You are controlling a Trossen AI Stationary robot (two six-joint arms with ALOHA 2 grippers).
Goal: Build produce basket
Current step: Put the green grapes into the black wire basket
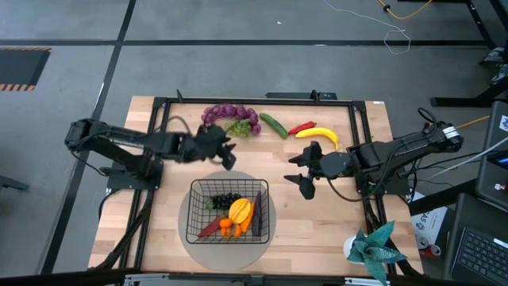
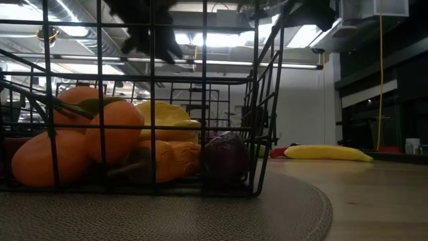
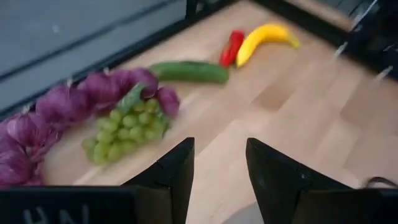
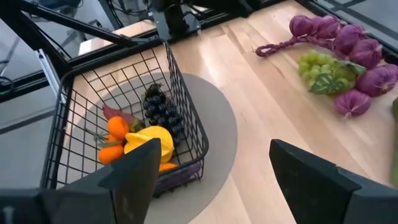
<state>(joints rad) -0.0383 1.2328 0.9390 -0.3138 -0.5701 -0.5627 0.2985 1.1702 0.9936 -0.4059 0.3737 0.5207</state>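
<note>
The black wire basket (image 1: 228,210) stands on a round grey mat and holds dark grapes (image 4: 160,109), orange carrots (image 4: 115,134), a yellow piece (image 4: 149,142) and a purple piece (image 2: 224,157). Along the far side of the table lie purple onions (image 1: 230,114), green grapes (image 3: 124,130), a cucumber (image 3: 189,71), a red chili (image 3: 233,46) and a banana (image 3: 264,38). My left gripper (image 1: 228,155) hovers open between the basket and the grapes, holding nothing. My right gripper (image 1: 300,171) is wide open and empty, right of the basket and near the banana (image 1: 319,135).
The round grey mat (image 1: 186,238) lies under the basket near the table's near edge. A black frame (image 1: 254,99) runs around the tabletop. A teal plant-like object (image 1: 373,246) sits at the near right corner. Bare wood lies between basket and produce.
</note>
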